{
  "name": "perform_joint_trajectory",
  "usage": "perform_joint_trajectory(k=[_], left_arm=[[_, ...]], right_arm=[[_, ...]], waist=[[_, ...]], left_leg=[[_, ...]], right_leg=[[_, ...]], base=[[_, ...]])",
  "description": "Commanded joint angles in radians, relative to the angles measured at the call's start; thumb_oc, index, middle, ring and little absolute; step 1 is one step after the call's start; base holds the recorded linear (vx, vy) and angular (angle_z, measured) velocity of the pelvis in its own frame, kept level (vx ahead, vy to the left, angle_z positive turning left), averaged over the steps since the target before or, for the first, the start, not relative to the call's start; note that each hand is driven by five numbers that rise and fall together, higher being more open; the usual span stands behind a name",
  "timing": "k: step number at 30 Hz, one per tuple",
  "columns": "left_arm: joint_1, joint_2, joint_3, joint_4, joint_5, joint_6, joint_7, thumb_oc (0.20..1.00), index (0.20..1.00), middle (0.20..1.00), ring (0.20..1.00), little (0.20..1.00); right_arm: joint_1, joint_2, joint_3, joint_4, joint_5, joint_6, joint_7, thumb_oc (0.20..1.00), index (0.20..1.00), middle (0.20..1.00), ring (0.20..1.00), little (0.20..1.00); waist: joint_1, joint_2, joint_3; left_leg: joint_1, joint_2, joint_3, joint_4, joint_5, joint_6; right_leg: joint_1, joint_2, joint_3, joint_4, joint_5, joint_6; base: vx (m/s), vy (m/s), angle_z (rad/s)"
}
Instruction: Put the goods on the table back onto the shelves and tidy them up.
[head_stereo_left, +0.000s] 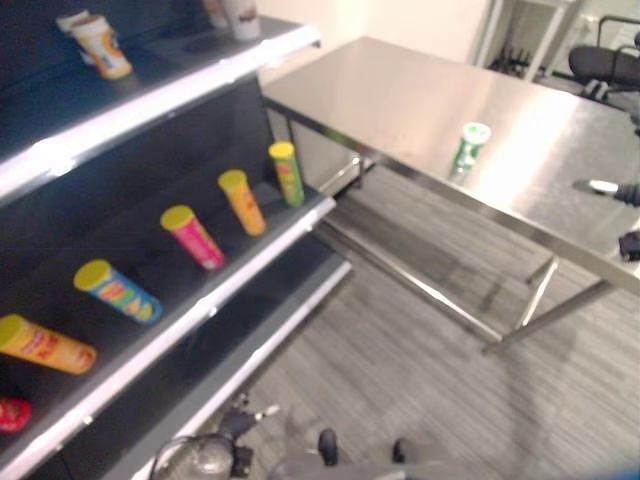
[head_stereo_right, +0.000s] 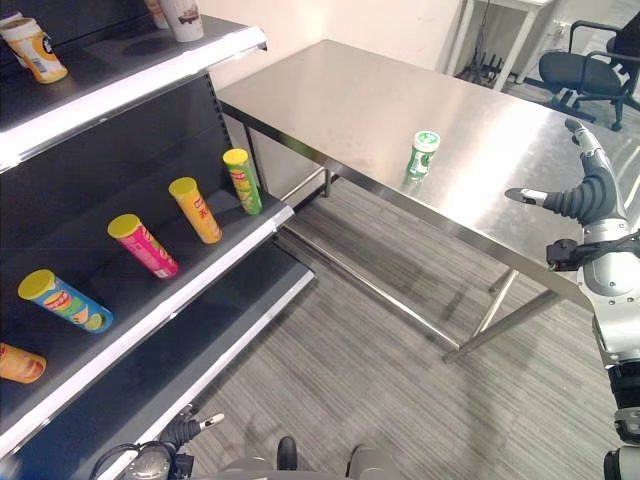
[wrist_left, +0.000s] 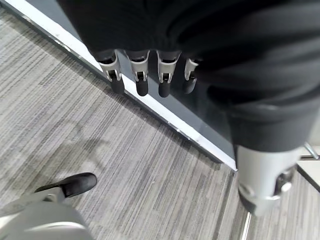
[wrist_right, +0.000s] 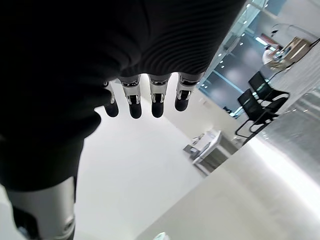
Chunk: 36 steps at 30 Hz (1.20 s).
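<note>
- One green-and-white canister (head_stereo_right: 422, 154) stands upright on the steel table (head_stereo_right: 330, 100), the last of the goods left there; it sits well apart from the right hand (head_stereo_right: 585, 200), out ahead of it and toward the shelf side.
- Right hand: raised over the table's near edge, fingers (wrist_right: 156, 102) straight and relaxed in its wrist view, thumb sticking out sideways, nothing held.
- Left hand (wrist_left: 150, 75): hanging low beside the foot of the shelving unit (head_stereo_right: 150, 300), fingers loosely extended over the grey floor, also empty.
- Handling, as a judgement: the canister looks like a light, stiff cardboard-type tube with a pale cap (contents cannot be told from here). It should resist a moderate squeeze, but its smooth printed wall is likely slippery against bare fingers.
- Best hold is probably round the middle of the body, fingers on one side and thumb opposite, below the cap; gripping the cap alone risks popping it off.
- Being tall and narrow on polished steel, it could slide or topple if nudged before the fingers close.
- Five yellow-capped snack tubes (head_stereo_right: 195, 208) stand upright in a row on the middle shelf, and a cup (head_stereo_right: 32, 47) stands on the upper one; an open spot exists beside the green tube (head_stereo_right: 241, 178).
</note>
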Motion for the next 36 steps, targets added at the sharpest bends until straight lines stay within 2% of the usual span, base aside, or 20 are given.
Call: perform_joint_trajectory(k=[1,3,4,6,11,14,16,18,19,20,21,22,23,25,26,27,28,29,32,36], left_arm=[[-0.018,0.05,-0.017,-0.007,0.012,-0.036,-0.003,1.0,1.0,1.0,1.0,1.0],[-0.016,0.052,-0.014,-0.006,0.008,-0.038,-0.007,1.0,1.0,1.0,1.0,1.0],[-0.016,0.051,-0.014,-0.006,0.008,-0.038,-0.007,1.0,1.0,1.0,1.0,1.0],[-0.01,0.056,-0.014,-0.005,0.006,-0.041,-0.009,1.0,1.0,1.0,1.0,1.0],[-0.003,0.063,-0.027,-0.001,0.012,-0.039,-0.017,1.0,1.0,1.0,1.0,1.0],[0.007,0.071,-0.045,-0.008,0.022,-0.039,-0.035,1.0,1.0,1.0,1.0,1.0],[0.012,0.068,-0.046,-0.003,0.023,-0.036,-0.039,1.0,1.0,1.0,1.0,1.0],[0.025,0.065,-0.049,-0.03,0.015,-0.037,-0.043,1.0,1.0,1.0,1.0,1.0],[0.035,0.063,-0.054,-0.044,0.017,-0.037,-0.043,1.0,1.0,1.0,1.0,1.0],[0.035,0.063,-0.052,-0.045,0.017,-0.036,-0.043,1.0,1.0,1.0,1.0,1.0],[0.044,0.062,-0.051,-0.05,0.02,-0.031,-0.042,1.0,1.0,1.0,1.0,1.0],[0.044,0.058,-0.054,-0.068,0.006,-0.029,-0.038,1.0,1.0,1.0,1.0,1.0],[0.045,0.052,-0.058,-0.071,-0.002,-0.03,-0.037,1.0,1.0,1.0,1.0,1.0],[0.048,0.042,-0.062,-0.072,-0.004,-0.032,-0.035,1.0,1.0,1.0,1.0,1.0],[0.049,0.04,-0.066,-0.068,-0.001,-0.035,-0.029,1.0,1.0,1.0,1.0,1.0],[0.05,0.039,-0.066,-0.067,0.0,-0.036,-0.029,1.0,1.0,1.0,1.0,1.0],[0.033,0.039,-0.073,-0.019,0.046,-0.024,-0.008,1.0,1.0,1.0,1.0,1.0],[0.031,0.027,-0.081,-0.002,0.039,-0.027,-0.016,1.0,1.0,1.0,1.0,1.0],[0.019,0.004,-0.063,0.034,0.039,-0.034,-0.009,1.0,1.0,1.0,1.0,1.0],[-0.001,0.011,-0.062,0.041,0.05,-0.037,-0.003,1.0,1.0,1.0,1.0,1.0]], right_arm=[[-0.082,-0.064,-0.019,-0.003,0.032,-0.031,-0.033,1.0,1.0,1.0,1.0,1.0],[-0.07,-0.078,-0.033,0.014,0.039,-0.029,-0.033,1.0,1.0,1.0,1.0,1.0],[-0.069,-0.078,-0.034,0.014,0.039,-0.029,-0.033,1.0,1.0,1.0,1.0,1.0],[-0.074,-0.092,-0.037,0.036,0.047,-0.029,-0.031,1.0,1.0,1.0,1.0,1.0],[-0.065,-0.115,-0.043,0.036,0.059,-0.028,-0.018,1.0,1.0,1.0,1.0,1.0],[-0.056,-0.151,-0.05,0.031,0.064,-0.026,-0.001,1.0,1.0,1.0,1.0,1.0],[-0.055,-0.148,-0.053,0.014,0.075,-0.025,0.011,1.0,1.0,1.0,1.0,1.0],[-0.076,-0.159,-0.023,-0.007,0.069,-0.029,0.022,1.0,1.0,1.0,1.0,1.0],[-0.095,-0.159,-0.005,-0.014,0.083,-0.033,0.027,1.0,1.0,1.0,1.0,1.0],[-0.1,-0.16,-0.001,-0.013,0.083,-0.033,0.027,1.0,1.0,1.0,1.0,1.0],[-0.107,-0.154,0.012,-0.006,0.088,-0.031,0.023,1.0,1.0,1.0,1.0,1.0],[-0.124,-0.154,0.038,0.013,0.083,-0.022,0.02,1.0,1.0,1.0,1.0,1.0],[-0.133,-0.151,0.046,0.02,0.089,-0.018,0.017,1.0,1.0,1.0,1.0,1.0],[-0.145,-0.146,0.062,0.023,0.08,-0.02,0.012,1.0,1.0,1.0,1.0,1.0],[-0.153,-0.14,0.071,0.032,0.075,-0.022,0.005,1.0,1.0,1.0,1.0,1.0],[-0.156,-0.141,0.075,0.034,0.075,-0.023,0.005,1.0,1.0,1.0,1.0,1.0],[-0.168,-0.125,0.079,0.079,0.034,-0.014,-0.021,1.0,1.0,1.0,1.0,1.0],[-0.182,-0.112,0.094,0.074,0.031,-0.008,-0.017,1.0,1.0,1.0,1.0,1.0],[-0.163,-0.081,0.068,0.041,0.025,-0.018,-0.027,1.0,1.0,1.0,1.0,1.0],[-0.181,-0.079,0.086,0.046,0.006,-0.017,-0.038,1.0,1.0,1.0,1.0,1.0]], waist=[[0.009,-0.036,0.021],[0.0,-0.042,0.029],[0.0,-0.041,0.03],[-0.006,-0.052,0.035],[-0.03,-0.059,0.033],[-0.051,-0.059,0.017],[-0.06,-0.052,-0.002],[-0.055,-0.048,-0.004],[-0.047,-0.052,0.001],[-0.048,-0.051,0.001],[-0.037,-0.056,0.009],[-0.012,-0.07,0.028],[0.005,-0.074,0.035],[0.036,-0.07,0.043],[0.052,-0.062,0.046],[0.052,-0.063,0.05],[0.066,-0.059,0.049],[0.067,-0.049,0.041],[0.05,-0.031,0.017],[0.049,-0.03,0.016]], left_leg=[[0.045,-0.017,-0.09,0.005,-0.113,-0.061],[0.062,-0.019,-0.136,0.012,-0.133,-0.065],[0.063,-0.018,-0.137,0.013,-0.134,-0.065],[0.082,-0.022,-0.195,0.044,-0.175,-0.074],[0.134,0.004,-0.267,0.097,-0.24,-0.093],[0.18,0.044,-0.298,0.121,-0.271,-0.116],[0.164,0.079,-0.284,0.18,-0.22,-0.14],[0.091,0.095,-0.253,0.339,-0.119,-0.163],[0.052,0.097,-0.235,0.442,-0.077,-0.161],[0.047,0.097,-0.236,0.451,-0.081,-0.161],[0.006,0.099,-0.209,0.536,-0.05,-0.151],[-0.085,0.079,-0.174,0.597,-0.051,-0.133],[-0.124,0.047,-0.177,0.557,-0.081,-0.129],[-0.133,0.003,-0.21,0.396,-0.127,-0.126],[-0.148,-0.024,-0.245,0.306,-0.112,-0.125],[-0.133,-0.024,-0.245,0.289,-0.106,-0.125],[-0.149,-0.019,-0.219,0.178,-0.071,-0.135],[-0.125,-0.016,-0.23,0.132,-0.068,-0.122],[-0.064,-0.024,-0.244,0.062,-0.053,-0.114],[-0.044,-0.021,-0.225,0.033,-0.053,-0.101]], right_leg=[[-0.1,-0.004,0.126,-0.197,0.221,0.074],[-0.12,0.012,0.175,-0.242,0.247,0.089],[-0.118,0.012,0.174,-0.243,0.248,0.089],[-0.142,0.011,0.2,-0.289,0.281,0.101],[-0.173,-0.006,0.153,-0.329,0.311,0.113],[-0.158,-0.011,0.141,-0.313,0.312,0.112],[-0.131,-0.008,0.13,-0.301,0.313,0.102],[-0.08,0.003,0.12,-0.312,0.301,0.084],[-0.055,0.008,0.118,-0.315,0.289,0.067],[-0.056,0.009,0.118,-0.315,0.29,0.067],[-0.022,0.016,0.118,-0.321,0.271,0.049],[0.015,0.012,0.125,-0.328,0.248,0.028],[0.024,0.014,0.135,-0.329,0.245,0.029],[0.041,0.02,0.152,-0.337,0.239,0.036],[0.043,0.03,0.16,-0.337,0.237,0.037],[0.051,0.029,0.16,-0.337,0.235,0.036],[0.079,0.038,0.143,-0.333,0.209,0.034],[0.072,0.057,0.16,-0.318,0.205,0.034],[0.058,0.061,0.172,-0.304,0.197,0.032],[0.046,0.057,0.198,-0.303,0.199,0.043]], base=[[0.21,-0.101,0.25],[0.19,-0.089,0.31],[0.22,-0.125,0.36],[0.24,-0.159,0.54],[0.31,-0.254,0.57],[0.34,-0.339,0.49],[0.28,-0.305,0.49],[0.18,-0.278,0.24],[0.12,-0.191,0.12],[0.1,-0.205,0.13],[0.08,-0.227,0.22],[0.14,-0.273,0.19],[0.15,-0.187,0.06],[0.16,-0.035,-0.12],[0.1,-0.005,-0.04],[0.12,-0.015,-0.01],[0.1,0.015,0.06],[0.12,0.044,-0.22],[0.12,0.136,-0.55],[0.02,0.115,-0.33]])
